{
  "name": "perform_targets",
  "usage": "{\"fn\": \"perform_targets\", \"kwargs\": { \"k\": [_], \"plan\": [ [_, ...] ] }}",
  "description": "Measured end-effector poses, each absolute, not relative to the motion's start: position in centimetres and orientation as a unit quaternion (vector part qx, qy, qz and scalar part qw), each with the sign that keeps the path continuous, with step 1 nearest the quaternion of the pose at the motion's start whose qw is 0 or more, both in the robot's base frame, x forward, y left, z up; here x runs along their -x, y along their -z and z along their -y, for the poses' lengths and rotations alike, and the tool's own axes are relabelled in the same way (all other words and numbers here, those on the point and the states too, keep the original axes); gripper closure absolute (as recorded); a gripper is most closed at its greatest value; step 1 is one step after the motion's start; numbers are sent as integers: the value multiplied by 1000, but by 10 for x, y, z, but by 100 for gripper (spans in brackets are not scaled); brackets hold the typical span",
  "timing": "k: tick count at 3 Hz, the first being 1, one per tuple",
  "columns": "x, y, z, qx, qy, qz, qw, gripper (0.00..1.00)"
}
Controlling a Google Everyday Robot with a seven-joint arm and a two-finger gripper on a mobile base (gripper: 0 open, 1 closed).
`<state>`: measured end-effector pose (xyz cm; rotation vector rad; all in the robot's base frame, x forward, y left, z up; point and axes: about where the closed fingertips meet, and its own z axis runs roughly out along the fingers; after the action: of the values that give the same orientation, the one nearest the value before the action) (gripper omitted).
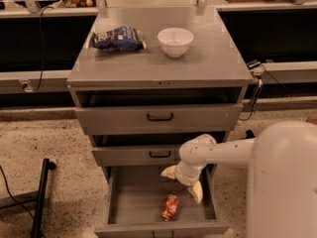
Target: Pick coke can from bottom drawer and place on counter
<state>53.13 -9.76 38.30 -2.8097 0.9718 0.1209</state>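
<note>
- Here we see the robot's white gripper (182, 182) with pale cream fingers (196, 192) hanging over the pulled-out bottom drawer (113, 202), a deep grey metal box that is the lowest of three.
- Its two fingers are spread wide apart and hold nothing; one points left toward the drawer's back, the other points down toward its front right.
- The small red-orange coke can (170, 207) with white markings lies on its side on the drawer floor, near the front and a little right of centre.
- We find the can just beside the lower finger, to its left in the camera view, and neither touching it nor between the fingers.
- The smooth white arm (223, 152) reaches in from the right, where a large rounded white part of the robot (285, 182) fills the corner.
- Above, the two shallower grey drawers (158, 118) with black handles sit slightly ajar.
- The flat, slightly glossy grey counter (163, 66) tops the cabinet and carries a dark blue chip bag (119, 37) at the back left and a round white bowl (175, 41) just right of it, the two close but apart.
- To the left a black stand (42, 197) rests on the speckled floor (49, 148).
</note>
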Motion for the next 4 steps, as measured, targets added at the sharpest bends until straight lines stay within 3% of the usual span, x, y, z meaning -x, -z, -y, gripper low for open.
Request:
{"fn": "perform_targets", "kwargs": {
  "k": [1, 4],
  "plan": [
    [-530, -324, 95, 947, -54, -294, 115, 0],
    [-546, -245, 88, 954, -63, -270, 112, 0]
  ]
}}
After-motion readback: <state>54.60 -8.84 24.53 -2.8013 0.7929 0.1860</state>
